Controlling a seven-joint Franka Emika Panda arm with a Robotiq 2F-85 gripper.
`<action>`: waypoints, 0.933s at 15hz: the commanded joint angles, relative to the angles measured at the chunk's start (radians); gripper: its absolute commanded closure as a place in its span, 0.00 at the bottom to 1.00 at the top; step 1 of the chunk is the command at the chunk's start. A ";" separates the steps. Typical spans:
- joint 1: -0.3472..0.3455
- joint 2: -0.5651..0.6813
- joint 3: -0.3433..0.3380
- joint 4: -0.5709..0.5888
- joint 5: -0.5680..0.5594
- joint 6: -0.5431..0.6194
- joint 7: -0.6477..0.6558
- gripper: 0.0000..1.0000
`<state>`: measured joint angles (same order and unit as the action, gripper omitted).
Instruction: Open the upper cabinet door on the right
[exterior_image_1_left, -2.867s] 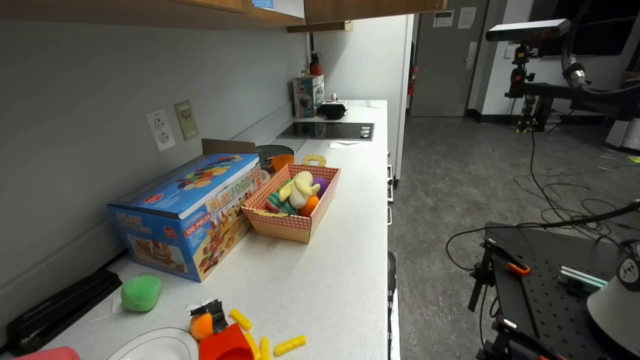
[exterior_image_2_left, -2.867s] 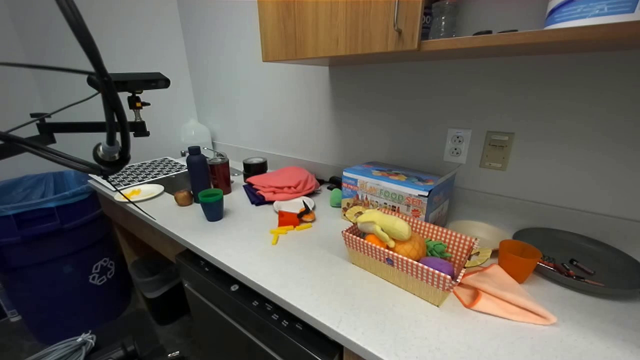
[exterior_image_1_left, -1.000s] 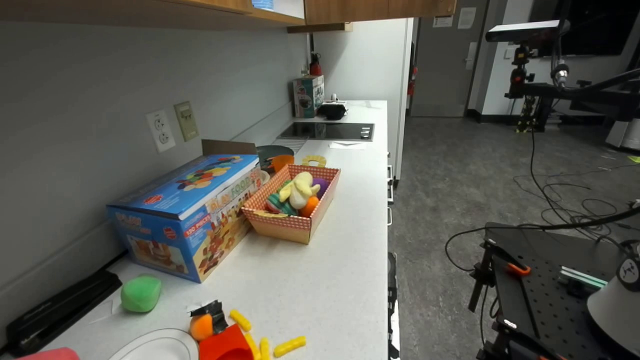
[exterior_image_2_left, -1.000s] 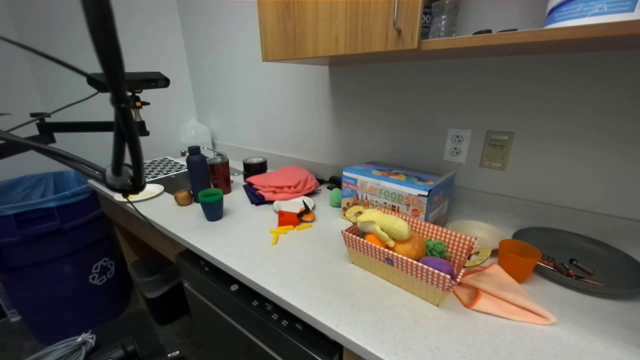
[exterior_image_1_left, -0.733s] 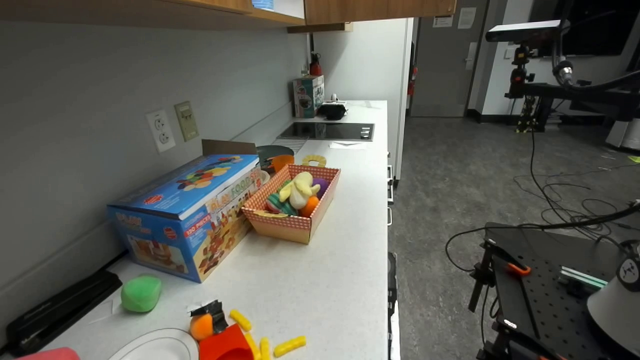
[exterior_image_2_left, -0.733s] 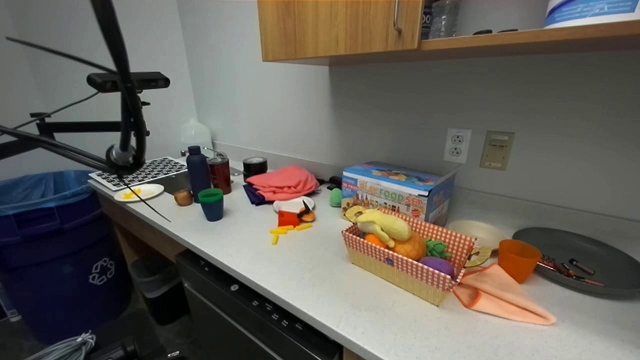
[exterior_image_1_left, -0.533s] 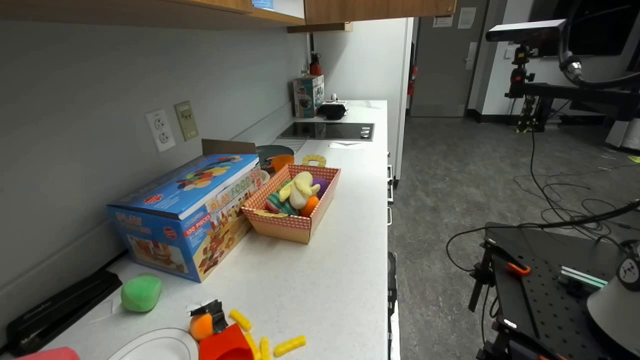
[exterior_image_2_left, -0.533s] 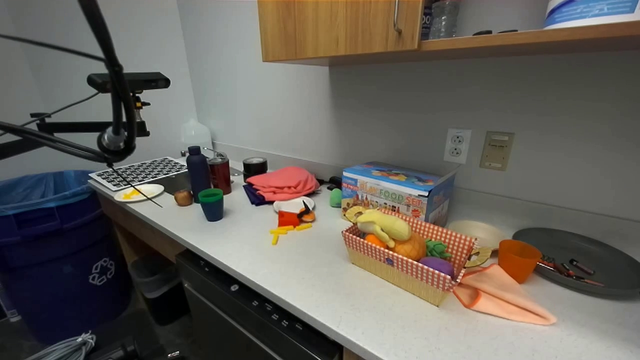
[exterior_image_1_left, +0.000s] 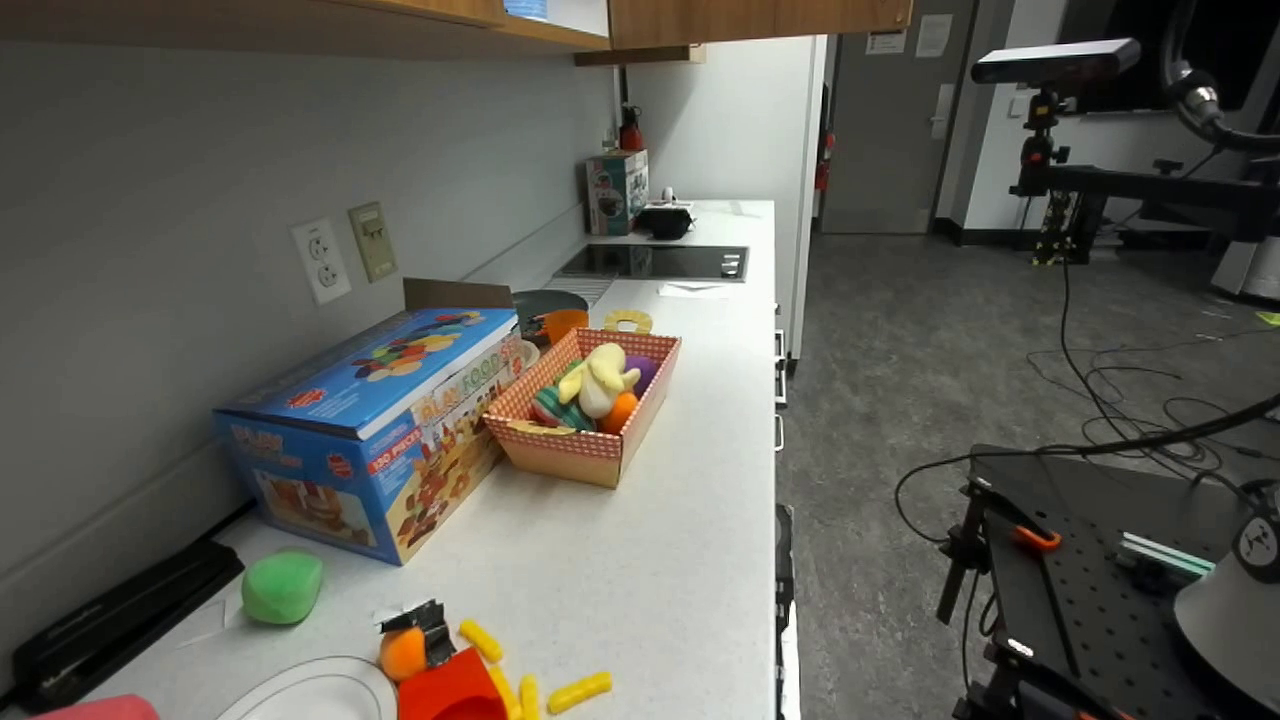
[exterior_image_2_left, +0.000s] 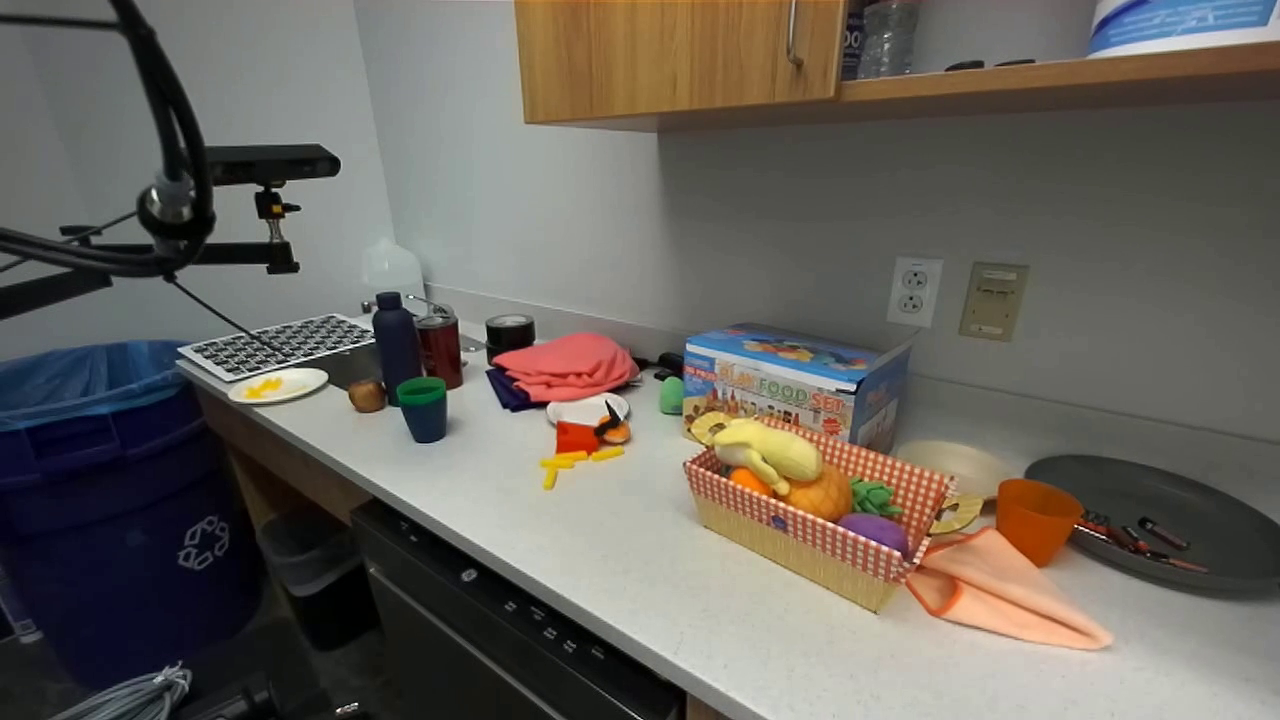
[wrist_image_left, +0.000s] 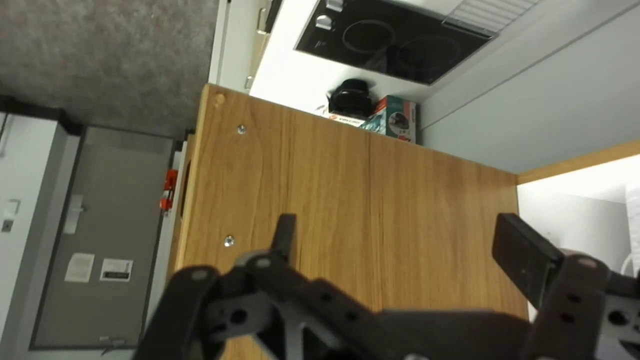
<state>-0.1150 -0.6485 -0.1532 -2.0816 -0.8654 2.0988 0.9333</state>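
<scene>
The upper cabinet door on the right (wrist_image_left: 330, 190) stands swung out from the cabinet, its inner wooden face with two screws filling the middle of the wrist view. In an exterior view the lower part of this door (exterior_image_1_left: 740, 18) juts out at the top; its upper part is cut off. My gripper (wrist_image_left: 396, 220) is open, its black fingers wide apart with nothing between them. It faces the door's inner side near the hinge end; whether it touches the wood I cannot tell. Neither exterior view includes the gripper.
A neighbouring cabinet door (exterior_image_2_left: 680, 55) with a metal handle is closed. The exposed shelf (exterior_image_2_left: 1060, 85) holds a bottle and a tub. Below, the counter (exterior_image_2_left: 620, 540) carries a play food box (exterior_image_1_left: 370, 420) and a fruit basket (exterior_image_1_left: 590, 400). Arm cables (exterior_image_2_left: 170, 200) hang at the side.
Compared with about three seconds ago, the door's free edge has swung slightly further outward; over the last second it looks still. The arm's cables have shifted up and away from the counter.
</scene>
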 joint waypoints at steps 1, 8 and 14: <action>-0.006 -0.118 0.022 -0.013 0.196 -0.039 -0.058 0.00; -0.099 -0.163 0.094 0.004 0.360 -0.071 -0.109 0.00; -0.114 -0.141 0.097 0.001 0.356 -0.063 -0.106 0.00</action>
<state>-0.1722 -0.7940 -0.0829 -2.0797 -0.5510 2.0190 0.8562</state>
